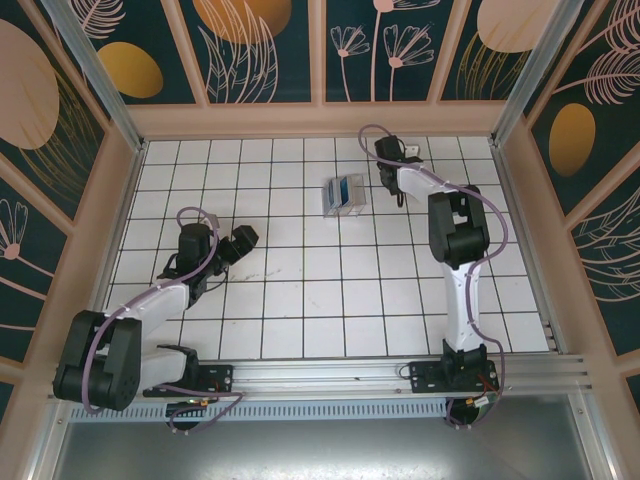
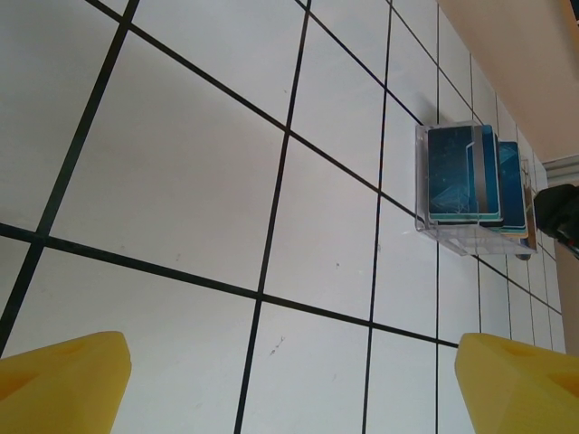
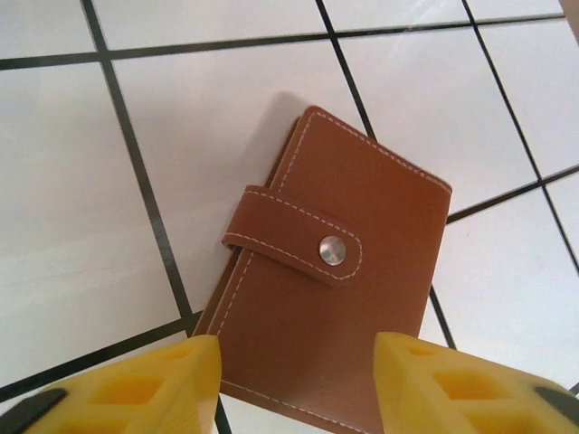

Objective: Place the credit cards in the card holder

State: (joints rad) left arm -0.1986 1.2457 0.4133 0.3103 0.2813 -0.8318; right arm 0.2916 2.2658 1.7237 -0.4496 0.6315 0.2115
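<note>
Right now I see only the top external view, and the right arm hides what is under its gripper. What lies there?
Observer: The card holder, brown, lies flat on the white tiles, just below the right gripper.
Operator: Is it open already?
Observer: No. Its strap is closed across the front with a metal snap.
Operator: Do the fingers hold it?
Observer: No. The jaws stand apart over its near end, not around its edges.
</note>
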